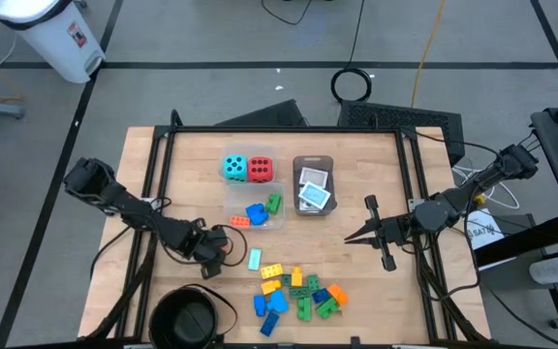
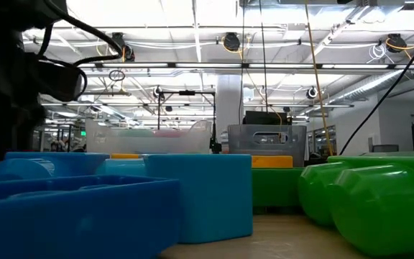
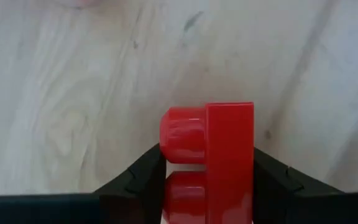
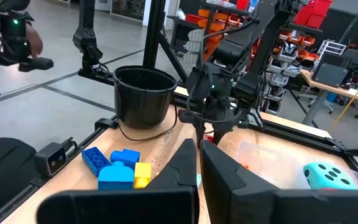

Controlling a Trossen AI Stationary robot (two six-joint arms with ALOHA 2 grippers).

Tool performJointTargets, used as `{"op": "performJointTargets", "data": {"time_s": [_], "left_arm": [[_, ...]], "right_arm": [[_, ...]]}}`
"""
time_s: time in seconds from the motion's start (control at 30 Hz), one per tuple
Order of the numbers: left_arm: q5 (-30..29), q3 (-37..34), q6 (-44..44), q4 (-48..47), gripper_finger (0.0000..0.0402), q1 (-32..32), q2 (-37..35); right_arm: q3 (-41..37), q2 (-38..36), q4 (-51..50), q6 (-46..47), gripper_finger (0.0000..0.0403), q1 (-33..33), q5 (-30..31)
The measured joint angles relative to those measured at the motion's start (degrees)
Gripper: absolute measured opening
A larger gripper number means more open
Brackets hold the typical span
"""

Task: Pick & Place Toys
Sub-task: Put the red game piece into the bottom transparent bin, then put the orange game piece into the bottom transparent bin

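Observation:
My left gripper (image 1: 217, 254) points down at the table's near left and is shut on a small red brick (image 3: 219, 155). My right gripper (image 1: 364, 233) hangs level above the table's right part, shut, with nothing in it. A teal die (image 1: 233, 168) and a red die (image 1: 259, 170) stand side by side at the far middle. A heap of small bricks (image 1: 296, 291) lies near the front edge, and more bricks lie in a clear tub (image 1: 260, 210). White cards lie in the grey tray (image 1: 313, 163). My left gripper pinches the red brick between its two fingers (image 3: 143, 174), one on the studded side and one on the flat opposite face (image 3: 247, 155). The fingers come from above, pointing down. Whether the brick rests on the wood or hangs just clear of it, I cannot tell.
A round black bowl (image 1: 188, 315) stands at the near left corner, close to my left arm. A small teal piece (image 1: 255, 259) lies just right of my left gripper. Black frame rails (image 1: 153, 165) run along the table's left, far and right edges.

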Motion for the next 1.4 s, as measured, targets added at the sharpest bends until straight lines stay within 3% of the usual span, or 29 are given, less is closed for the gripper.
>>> {"op": "performJointTargets", "data": {"time_s": [0.23, 0.5, 0.77, 0.97, 1.23, 1.3, 1.4], "left_arm": [[-1.7, 8.5, 2.8, -0.8, 0.0169, 0.3, -3.8], [-15.3, 17.2, 11.1, -2.9, 0.0169, 7.7, -5.2], [-14.9, 15.1, 17.0, -2.8, 0.0169, 21.8, -5.1], [-11.7, 12.3, 18.4, 3.1, 0.0171, 27.9, -5.1], [-5.7, 10.7, 19.4, 7.8, 0.0379, 31.6, -5.1], [-4.9, 10.7, 19.4, 7.9, 0.0381, 31.6, -5.1], [-1.9, 11.7, 20.4, 6.6, 0.0348, 31.8, -5.1]], "right_arm": [[0.0, 0.0, 0.7, 0.5, 0.0, 0.0, 0.0], [0.0, 0.1, 3.0, 0.0, 0.0, 0.0, 0.0], [0.0, 1.2, 3.0, 0.5, 0.0, 0.0, 0.0], [0.0, 2.5, 3.0, -0.7, 0.0, 0.0, 0.0], [0.0, 2.8, 3.0, -0.8, 0.0, 0.0, 0.0], [0.0, 2.7, 3.0, -0.5, 0.0, 0.0, 0.0], [0.0, 2.8, 3.0, -0.3, 0.0, 0.0, 0.0]]}}
